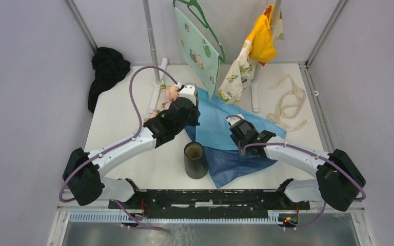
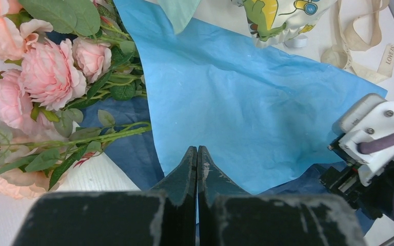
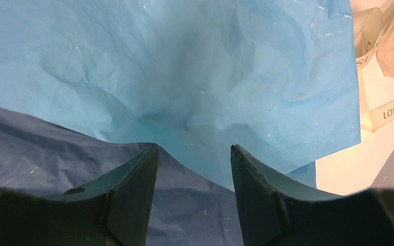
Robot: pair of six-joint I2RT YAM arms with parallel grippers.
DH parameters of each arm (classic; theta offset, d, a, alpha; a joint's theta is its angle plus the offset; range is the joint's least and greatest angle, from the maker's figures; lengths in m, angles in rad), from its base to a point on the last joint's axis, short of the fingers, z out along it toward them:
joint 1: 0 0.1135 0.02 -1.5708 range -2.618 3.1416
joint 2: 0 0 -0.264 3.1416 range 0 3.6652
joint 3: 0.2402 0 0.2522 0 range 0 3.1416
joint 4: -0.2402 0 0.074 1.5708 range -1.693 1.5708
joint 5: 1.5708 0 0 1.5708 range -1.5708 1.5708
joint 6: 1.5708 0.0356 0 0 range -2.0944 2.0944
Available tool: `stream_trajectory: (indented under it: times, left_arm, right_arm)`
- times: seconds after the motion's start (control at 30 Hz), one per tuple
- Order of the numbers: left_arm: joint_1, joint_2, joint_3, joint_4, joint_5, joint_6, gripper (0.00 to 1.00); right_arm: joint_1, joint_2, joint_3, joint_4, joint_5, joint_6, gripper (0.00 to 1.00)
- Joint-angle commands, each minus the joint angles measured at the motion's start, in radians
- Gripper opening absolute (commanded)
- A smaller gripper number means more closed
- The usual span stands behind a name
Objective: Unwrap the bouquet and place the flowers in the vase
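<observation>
The bouquet lies unwrapped. Its pink flowers (image 1: 170, 96) (image 2: 51, 77) rest on the table, stems partly on the dark-blue paper (image 1: 236, 164) (image 2: 128, 148) (image 3: 46, 148). The light-blue paper (image 1: 218, 125) (image 2: 246, 102) (image 3: 184, 66) lies partly over the dark-blue paper. The cream ribbon (image 1: 287, 102) (image 2: 361, 48) (image 3: 390, 110) sits loose at the far right. The black vase (image 1: 195, 160) stands upright near the front. My left gripper (image 1: 194, 117) (image 2: 197, 148) is shut, nothing seen between its jaws, tips above the light-blue paper beside the stems. My right gripper (image 1: 236, 125) (image 3: 194, 148) is open over the seam of both papers.
A black cloth heap (image 1: 107, 72) lies at the back left. A pale green patterned cloth (image 1: 200, 46) on a green hanger and yellow and printed garments (image 1: 251, 51) hang from a rack (image 1: 151, 41) at the back, its feet on the table.
</observation>
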State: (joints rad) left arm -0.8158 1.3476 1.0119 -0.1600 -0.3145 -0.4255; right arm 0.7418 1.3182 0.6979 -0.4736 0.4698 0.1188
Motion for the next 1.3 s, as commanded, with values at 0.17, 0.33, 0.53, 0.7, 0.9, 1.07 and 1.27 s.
stream_trajectory:
  times: [0.17,0.33,0.53,0.7,0.9,1.07,1.27]
  left_arm:
    - [0.0,-0.034,0.009,0.027,-0.02,0.04,0.02]
    - [0.001,-0.024,0.011,0.033,0.002,0.036,0.02]
    - [0.0,-0.049,-0.001,0.026,-0.014,0.035,0.02]
    - [0.0,-0.053,-0.008,0.028,-0.021,0.034,0.02]
    - [0.0,-0.037,-0.001,0.031,-0.017,0.029,0.02]
    - [-0.001,-0.055,-0.008,0.021,-0.042,0.033,0.02]
    - [-0.001,-0.065,-0.01,0.011,-0.066,0.041,0.02]
  right_arm:
    - [0.063,-0.165,-0.001,-0.057,-0.021,0.074,0.62]
    - [0.067,-0.125,-0.026,-0.015,-0.027,0.072,0.62]
    - [0.07,-0.038,0.002,-0.01,0.001,0.047,0.62]
    - [0.072,-0.021,0.002,0.0,0.017,0.038,0.62]
    - [0.07,0.075,0.032,0.061,0.139,0.024,0.55]
    - [0.071,0.155,0.081,0.093,0.199,0.007,0.03]
    - [0.068,0.122,0.214,0.051,0.294,-0.026,0.0]
